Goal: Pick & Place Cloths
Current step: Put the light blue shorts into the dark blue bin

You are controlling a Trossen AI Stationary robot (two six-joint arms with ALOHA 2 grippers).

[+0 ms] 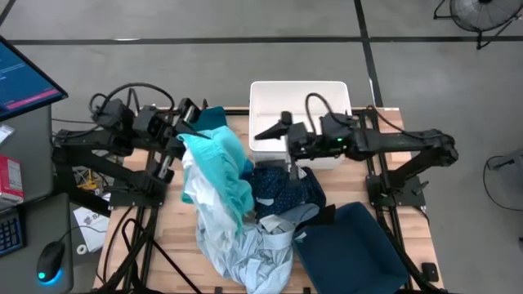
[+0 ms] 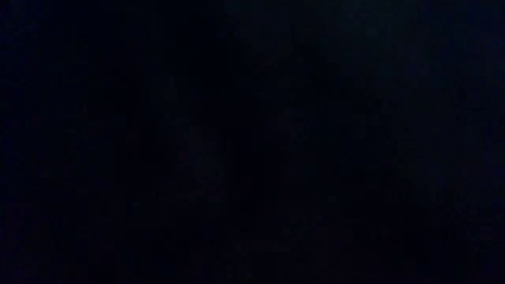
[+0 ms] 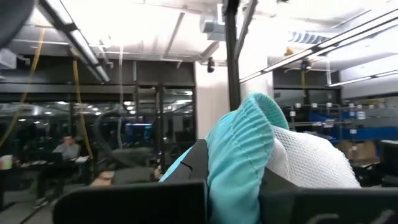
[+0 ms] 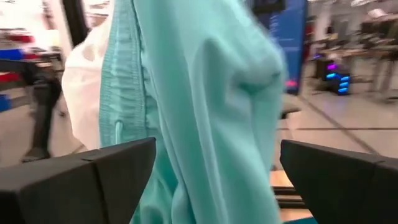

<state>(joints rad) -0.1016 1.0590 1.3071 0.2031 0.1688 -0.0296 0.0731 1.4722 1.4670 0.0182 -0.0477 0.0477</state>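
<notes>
Up close, our left gripper (image 3: 239, 186) is clamped on the turquoise cloth (image 1: 219, 167), lifted above the pile of cloths (image 1: 245, 237) on the table (image 1: 167, 237). Right gripper (image 1: 270, 129) has fingers spread, nothing pinched, hovering over the white tub (image 1: 327, 94) at the table's far edge.

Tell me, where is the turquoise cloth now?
In the high view, the turquoise cloth hangs from the left gripper at the table's left side, above the pale blue-grey cloth.
</notes>
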